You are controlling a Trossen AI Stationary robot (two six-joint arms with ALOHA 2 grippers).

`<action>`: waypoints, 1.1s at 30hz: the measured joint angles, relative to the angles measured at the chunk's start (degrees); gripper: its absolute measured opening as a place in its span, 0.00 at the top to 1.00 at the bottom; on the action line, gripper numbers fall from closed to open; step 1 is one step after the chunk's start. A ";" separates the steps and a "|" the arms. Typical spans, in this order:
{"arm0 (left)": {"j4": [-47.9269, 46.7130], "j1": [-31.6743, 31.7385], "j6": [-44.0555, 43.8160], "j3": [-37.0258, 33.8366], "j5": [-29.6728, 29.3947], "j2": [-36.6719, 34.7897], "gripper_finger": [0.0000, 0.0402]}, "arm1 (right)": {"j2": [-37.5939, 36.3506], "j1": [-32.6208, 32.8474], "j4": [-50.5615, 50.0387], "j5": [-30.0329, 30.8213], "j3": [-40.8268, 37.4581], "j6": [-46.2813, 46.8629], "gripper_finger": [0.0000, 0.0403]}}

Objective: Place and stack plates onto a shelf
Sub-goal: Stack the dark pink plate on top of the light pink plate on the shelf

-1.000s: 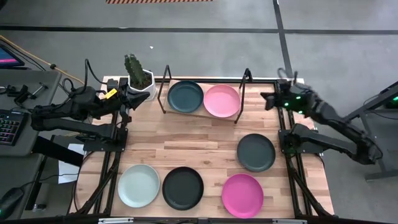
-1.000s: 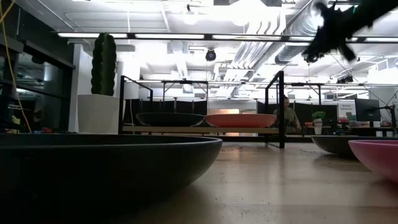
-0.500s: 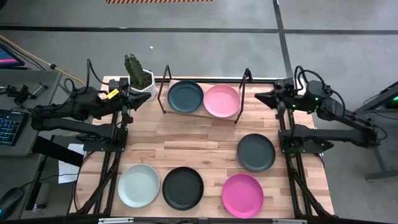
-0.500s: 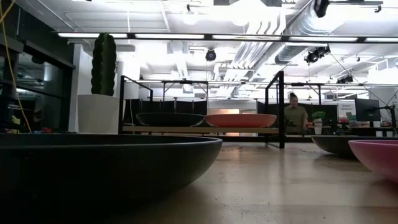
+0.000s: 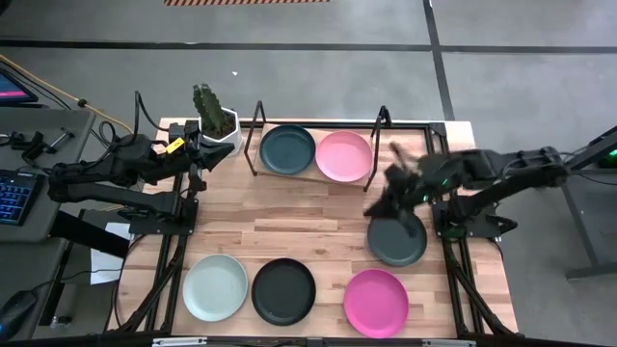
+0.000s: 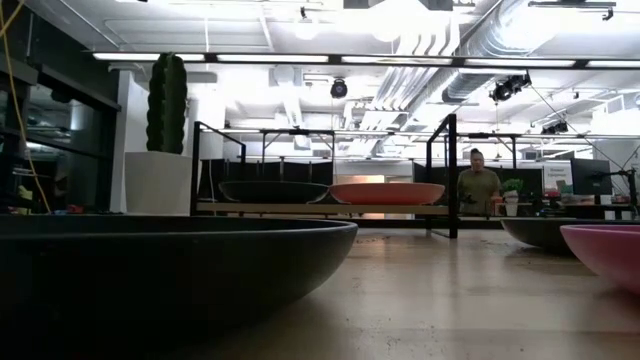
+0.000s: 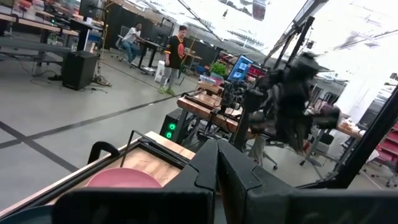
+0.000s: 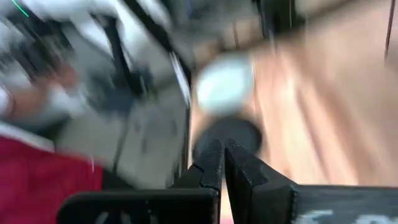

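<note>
The dark teal plate (image 5: 287,148) and the light pink plate (image 5: 344,156) lie side by side on the shelf (image 5: 315,174) at the table's far edge. The dark grey plate (image 5: 398,239), the magenta plate (image 5: 376,303), the black plate (image 5: 283,291) and the mint-white plate (image 5: 215,287) lie flat on the tabletop. My right gripper (image 5: 378,204) is blurred, over the dark grey plate's far-left rim, its fingers shut (image 8: 222,152) and empty. My left gripper (image 5: 201,152) waits shut (image 7: 216,152) at the far left, beside the shelf's left end.
A potted cactus (image 5: 216,123) stands at the far left corner, next to the shelf and my left gripper. Bare wood lies between the shelf and the near row of plates. A person (image 6: 478,185) stands in the room beyond the table.
My right gripper has swung from the table's far right corner toward the near left, coming over the dark grey plate's far-left rim. The plates have stayed where they were.
</note>
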 joint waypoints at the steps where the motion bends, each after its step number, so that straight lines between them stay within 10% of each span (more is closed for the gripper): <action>1: 0.00 -0.02 -0.02 0.00 0.00 0.00 1.00 | 1.89 1.88 -5.18 0.10 2.20 2.11 1.00; 8: 0.00 -0.02 -0.02 0.00 0.02 0.00 1.00 | 10.49 15.04 -24.58 -3.49 1.85 19.37 0.93; 24: -0.07 -0.02 -0.02 0.00 0.02 0.00 1.00 | 12.59 38.06 10.78 0.92 -30.72 79.54 0.54; 33: -0.07 -0.02 0.00 0.00 0.01 0.00 1.00 | 18.53 39.00 11.51 3.87 -31.56 85.94 0.54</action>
